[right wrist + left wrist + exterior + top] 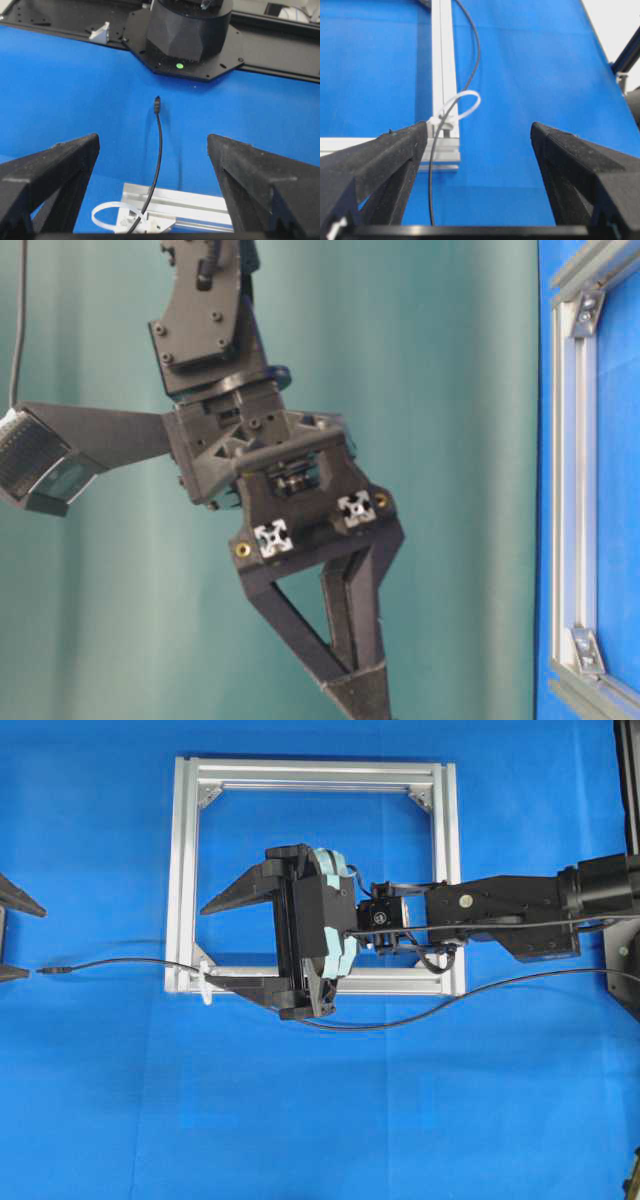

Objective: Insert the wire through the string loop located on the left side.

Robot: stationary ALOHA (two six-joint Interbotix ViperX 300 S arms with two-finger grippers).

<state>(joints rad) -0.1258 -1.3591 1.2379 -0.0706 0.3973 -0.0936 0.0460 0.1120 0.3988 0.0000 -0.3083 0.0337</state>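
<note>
Blue cloth (100,1100) is covering the whole work surface, smooth and unmarked; no brand, label or legible writing is showing on any item.

Far left, overhead view: left gripper (12,935) is entering the picture only as two black fingertips, standing well apart and holding nothing. Its wrist camera is showing the same wide gap between the fingers (375,165).

Next rightward: wire (120,963), thin and black, is lying on the cloth with its small plug end pointing at the left gripper. It is running right, passing through the string loop (206,982), a small white tie fixed at the lower left corner of the aluminium frame (183,870), then curving below the frame toward the right edge.

Centre: silver square frame is lying flat on the cloth.

Centre to right: right gripper (225,945) is hanging above the frame's lower left area, jaws spread wide and empty, one fingertip near the loop; its arm is reaching in from the right.

Backdrop: teal-green wall (450,440) is showing behind the arm in the table-level view; a black base plate (260,55) with one green sticker dot is bordering the cloth.
</note>
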